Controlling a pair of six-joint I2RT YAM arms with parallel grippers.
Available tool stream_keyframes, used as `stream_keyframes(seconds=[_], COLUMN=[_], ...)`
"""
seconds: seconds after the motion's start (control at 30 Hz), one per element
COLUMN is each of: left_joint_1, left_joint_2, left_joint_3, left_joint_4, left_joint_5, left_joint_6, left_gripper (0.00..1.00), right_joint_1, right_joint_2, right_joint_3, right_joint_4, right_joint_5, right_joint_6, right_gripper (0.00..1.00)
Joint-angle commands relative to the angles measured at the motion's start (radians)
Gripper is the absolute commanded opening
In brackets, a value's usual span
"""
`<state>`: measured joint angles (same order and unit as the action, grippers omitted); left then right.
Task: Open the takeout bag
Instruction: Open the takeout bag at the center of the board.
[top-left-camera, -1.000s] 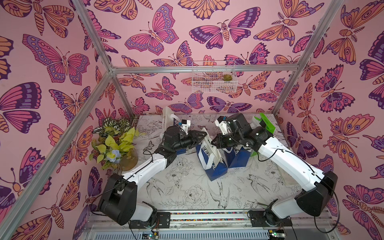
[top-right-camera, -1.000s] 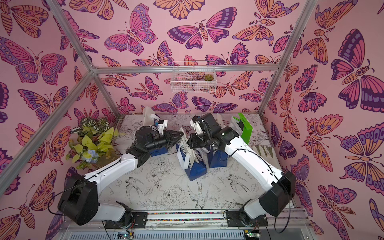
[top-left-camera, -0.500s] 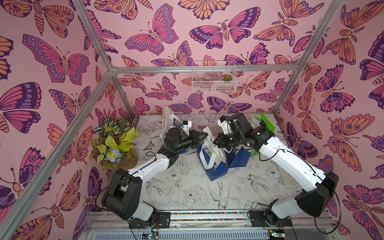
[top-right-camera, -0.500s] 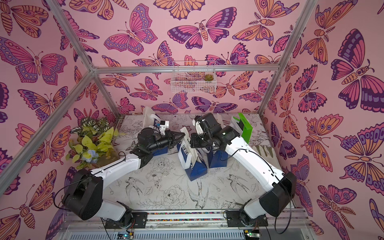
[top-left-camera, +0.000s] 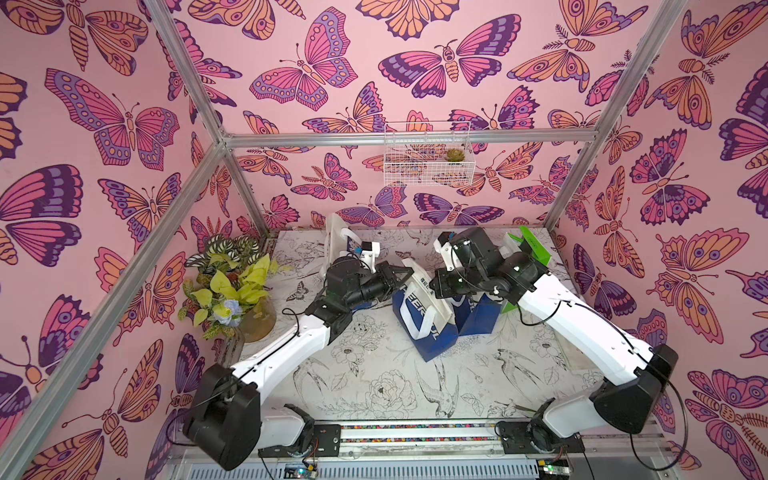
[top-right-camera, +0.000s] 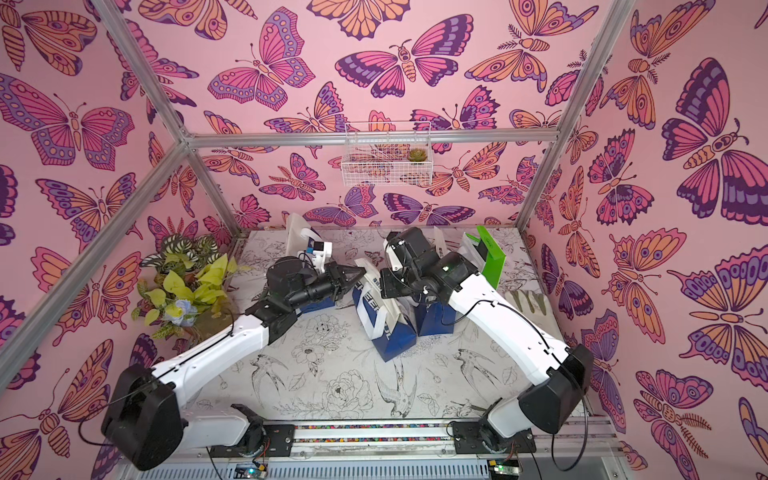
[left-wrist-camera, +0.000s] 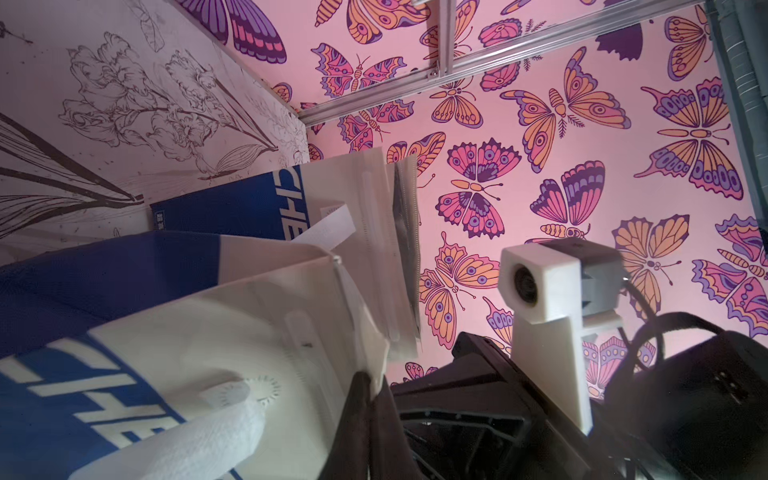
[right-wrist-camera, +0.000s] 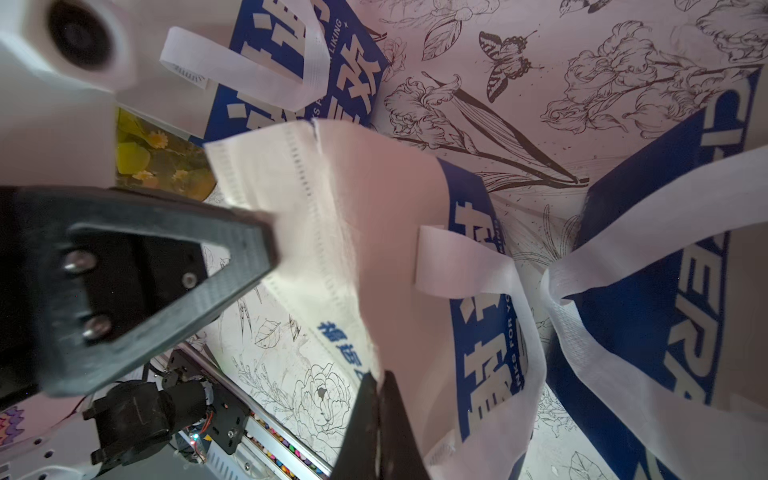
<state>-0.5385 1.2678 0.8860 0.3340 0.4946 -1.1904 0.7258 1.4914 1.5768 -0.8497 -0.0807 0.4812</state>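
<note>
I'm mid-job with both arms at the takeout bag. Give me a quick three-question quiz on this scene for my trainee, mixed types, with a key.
1. True or false: the left gripper and the right gripper are each shut on the bag's top edge.
2. The basket with the succulent hangs: A. at the back; B. by the left arm's base; C. over the plant.
3. Fill in: the green bag stands behind the ___ arm.

Key: 1 true; 2 A; 3 right.
</note>
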Motion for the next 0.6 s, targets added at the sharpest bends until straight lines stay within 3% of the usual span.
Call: stream_keyframes(seconds=[0.0, 0.1, 0.23, 0.33, 0.43, 0.57], left_joint_1=[-0.051, -0.08, -0.08, -0.081, -0.081, -0.081], left_joint_2=[-0.097, -0.119, -0.12, -0.126, -0.13, -0.124], left_joint_3=[0.018, 0.02, 0.022, 0.025, 0.025, 0.028], left_joint_4=[-0.093, -0.144, -0.203, -0.222, -0.22, -0.189], left_joint_5=[-0.131, -0.17, -0.21, -0.23, -0.242, -0.219], left_joint_6=[0.059, 0.057, 0.046, 0.031, 0.008, -0.025], left_gripper=[0.0, 0.0, 0.0, 0.0, 0.0, 0.0], right_joint_1=[0.012, 0.032, 0.16, 0.259, 0.331, 0.353], right_joint_2=[0.023, 0.024, -0.054, -0.116, -0.147, -0.085], right_joint_3=[0.016, 0.019, -0.032, -0.091, -0.139, -0.129], right_joint_4=[-0.081, -0.071, 0.014, 0.075, 0.128, 0.158], right_joint_5=[0.187, 0.207, 0.412, 0.604, 0.716, 0.77], right_joint_6=[-0.041, -0.059, -0.12, -0.15, -0.153, -0.163], right_gripper=[0.0, 0.05, 0.38, 0.51, 0.67, 0.77])
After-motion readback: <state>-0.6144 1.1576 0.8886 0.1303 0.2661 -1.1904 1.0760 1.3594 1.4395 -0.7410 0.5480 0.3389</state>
